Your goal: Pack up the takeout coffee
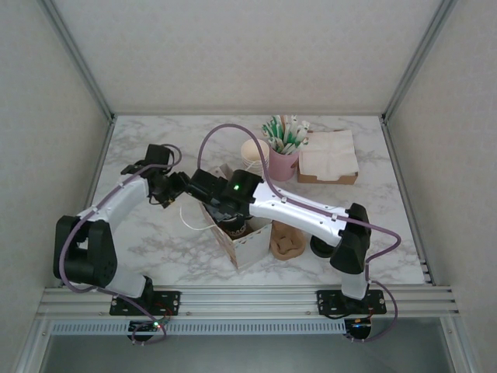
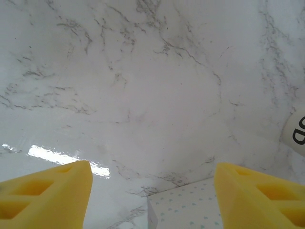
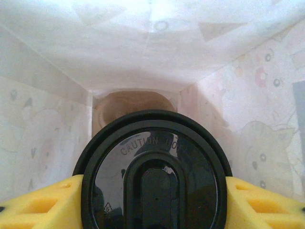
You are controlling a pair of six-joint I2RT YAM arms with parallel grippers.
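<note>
My right arm stretches leftward, its gripper (image 3: 153, 202) dipped into the paper bag (image 3: 43, 133), jaws clamped on the takeout coffee (image 3: 152, 162). My left gripper (image 2: 152, 195) hovers empty, spread wide over the counter (image 2: 143, 95).

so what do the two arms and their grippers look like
The left arm and right arm have white shells with black joints, and a purple cable loops along each. A small green light glows on the right wrist. The left gripper and right gripper have yellow wedge fingers with cut-out hollows.

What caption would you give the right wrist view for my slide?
Right gripper holds the black-lidded takeout coffee inside the white patterned bag.
</note>
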